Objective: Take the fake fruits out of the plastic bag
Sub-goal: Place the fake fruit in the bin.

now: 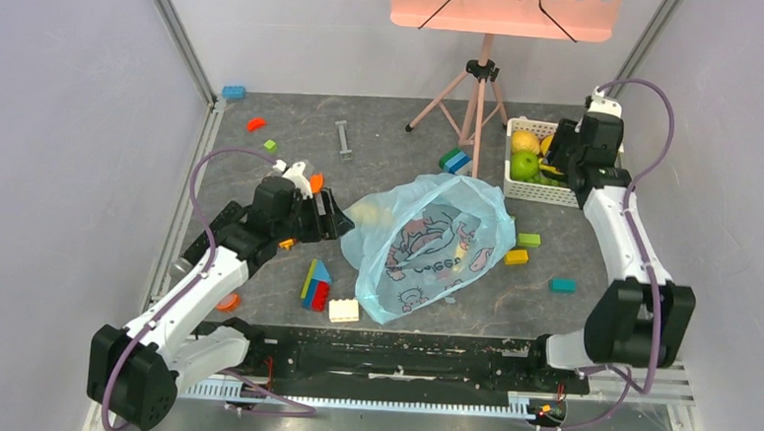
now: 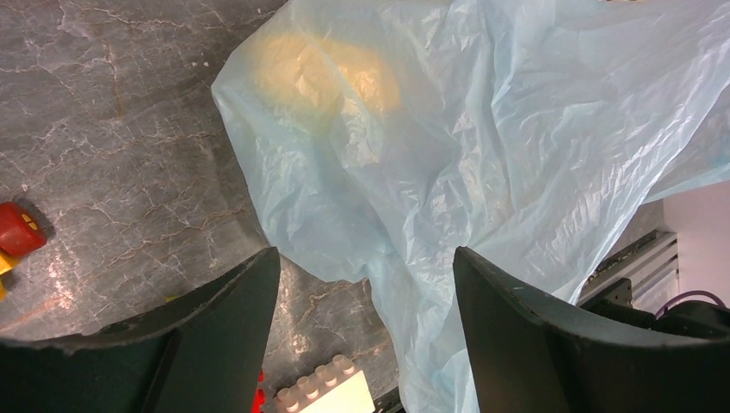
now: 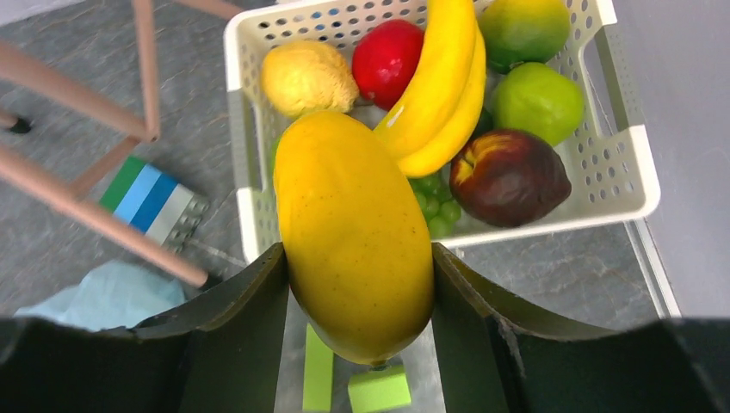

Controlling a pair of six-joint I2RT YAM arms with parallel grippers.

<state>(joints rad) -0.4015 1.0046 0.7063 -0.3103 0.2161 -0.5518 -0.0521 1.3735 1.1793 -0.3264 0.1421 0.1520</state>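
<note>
The light-blue plastic bag (image 1: 426,243) lies crumpled mid-table. A yellowish fruit (image 2: 331,73) shows through its film at the left end. My left gripper (image 1: 343,218) is open at the bag's left edge, and bag film (image 2: 482,129) lies between its fingers in the left wrist view (image 2: 366,258). My right gripper (image 3: 357,249) is shut on the yellow oblong fruit (image 3: 357,215), held over the near edge of the white basket (image 3: 637,172). In the basket lie the banana bunch (image 3: 439,86), the dark maroon fruit (image 3: 508,176) and the yellow-green-orange fruit (image 3: 525,26).
The basket also holds a red apple (image 3: 387,56), a green apple (image 3: 538,101) and a bumpy yellow fruit (image 3: 308,77). A pink tripod (image 1: 478,92) stands beside the basket (image 1: 537,192). Building blocks (image 1: 317,286) lie scattered around the bag, with a white one (image 2: 331,391) under my left gripper.
</note>
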